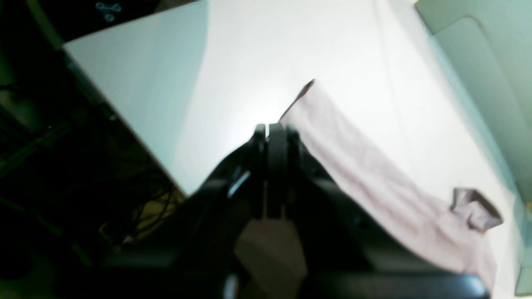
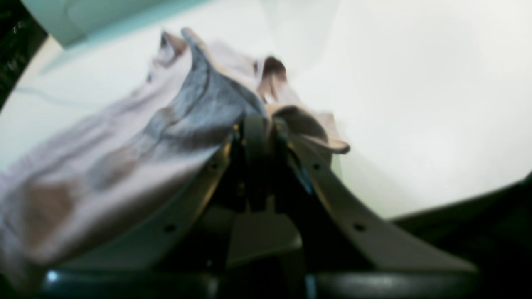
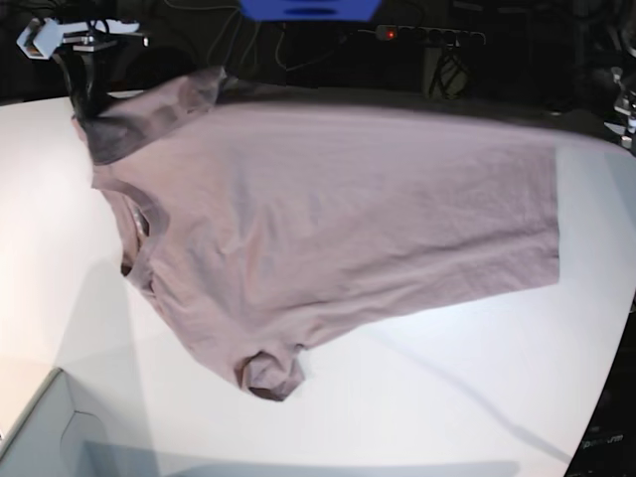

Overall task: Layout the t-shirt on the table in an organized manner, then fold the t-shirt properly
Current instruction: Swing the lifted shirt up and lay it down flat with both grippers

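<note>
Hanging over the table [image 3: 417,397], the t-shirt [image 3: 338,219], both arms' jaws clamped on its edge.

black curved gripper [image 2: 262,124] frames with small screw holes

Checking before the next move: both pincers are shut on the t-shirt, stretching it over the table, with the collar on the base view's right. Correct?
Not quite. In the base view the t-shirt's collar is on that view's left; the hem is on the right. The rest stands: the left pincer and right pincer are shut on the shirt, which stretches over the table.
</note>
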